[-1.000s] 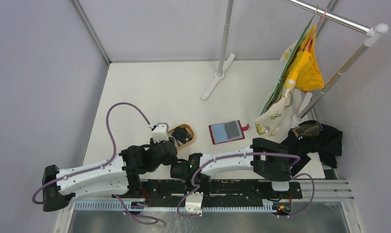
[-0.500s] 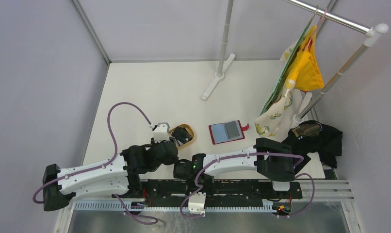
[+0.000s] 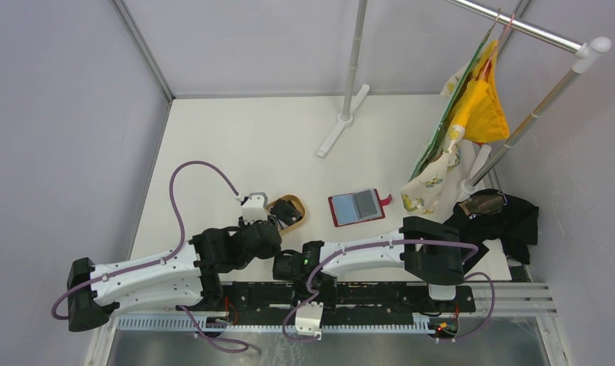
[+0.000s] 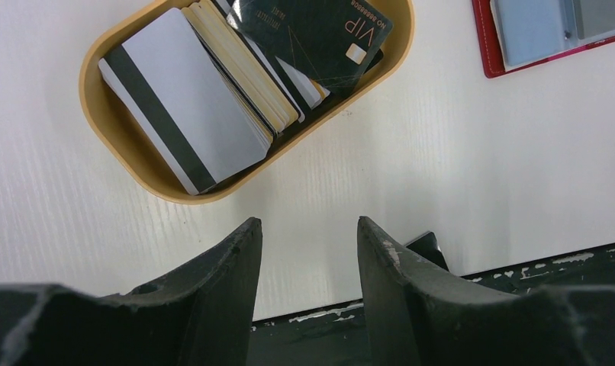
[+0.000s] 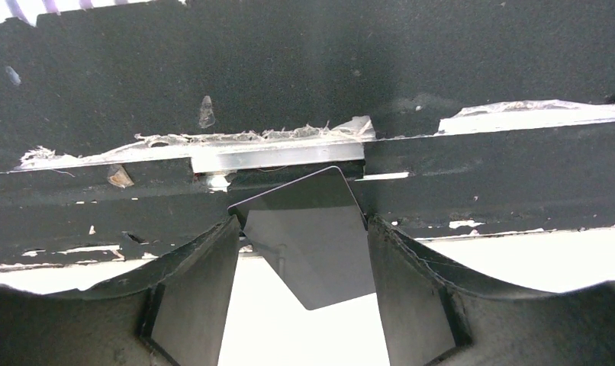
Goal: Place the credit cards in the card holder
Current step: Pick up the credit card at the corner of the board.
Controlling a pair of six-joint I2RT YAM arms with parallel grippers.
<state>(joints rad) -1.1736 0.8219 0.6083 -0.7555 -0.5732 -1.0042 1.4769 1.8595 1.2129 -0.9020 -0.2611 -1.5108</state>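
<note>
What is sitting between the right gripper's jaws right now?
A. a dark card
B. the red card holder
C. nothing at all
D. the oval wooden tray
A: the right wrist view shows a dark card, tilted, lying between the right gripper's jaws. Whether they actually pinch it cannot be told.

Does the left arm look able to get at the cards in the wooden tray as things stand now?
Probably yes. The left end effector hangs open and empty just short of the wooden tray, with nothing standing between them. The cards lie uncovered, though tightly stacked.
</note>
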